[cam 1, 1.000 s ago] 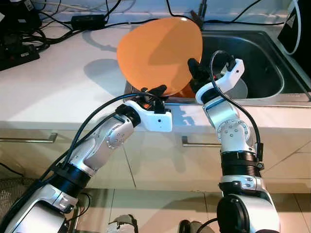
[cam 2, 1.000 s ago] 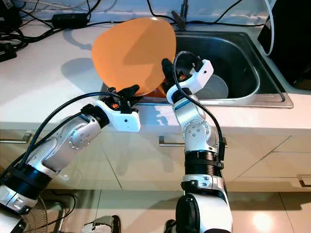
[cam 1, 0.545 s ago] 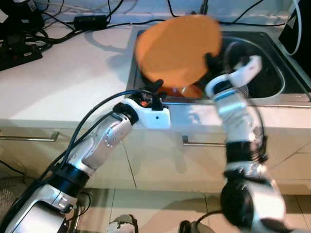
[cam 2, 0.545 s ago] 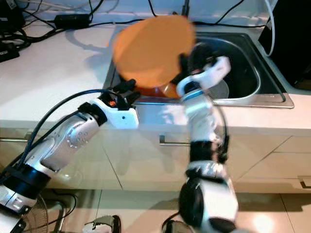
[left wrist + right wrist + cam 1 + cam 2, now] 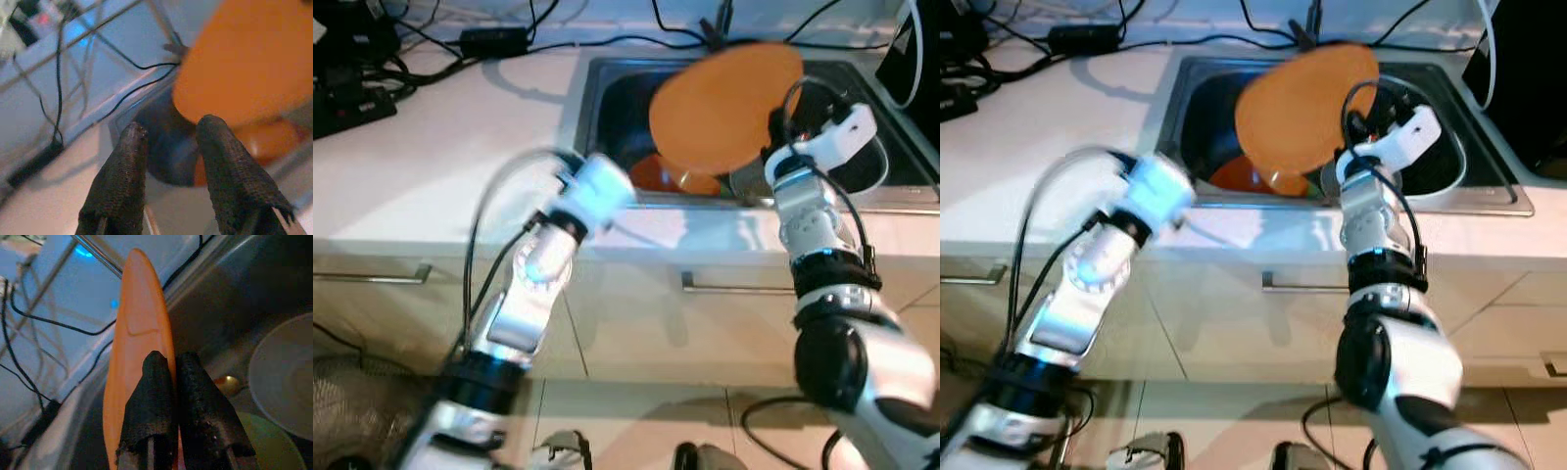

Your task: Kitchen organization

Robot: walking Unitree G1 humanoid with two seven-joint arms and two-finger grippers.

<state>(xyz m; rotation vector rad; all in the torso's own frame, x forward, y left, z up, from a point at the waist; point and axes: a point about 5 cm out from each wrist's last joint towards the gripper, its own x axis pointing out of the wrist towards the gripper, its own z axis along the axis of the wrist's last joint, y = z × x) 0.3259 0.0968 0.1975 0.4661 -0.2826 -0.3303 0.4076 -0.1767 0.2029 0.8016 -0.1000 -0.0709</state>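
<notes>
The orange plate (image 5: 724,106) is held on edge above the sink (image 5: 862,176), its rim clamped between the fingers of the right end effector (image 5: 168,396). The left end effector (image 5: 171,171), fingers apart and empty, is blurred over the desk (image 5: 440,166). With so thin a pinch, the plate could slip and strike the dishes (image 5: 283,377) below.

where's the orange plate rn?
The orange plate is held on edge in the right claw, tilted above the sink, over the orange dish inside it.
</notes>
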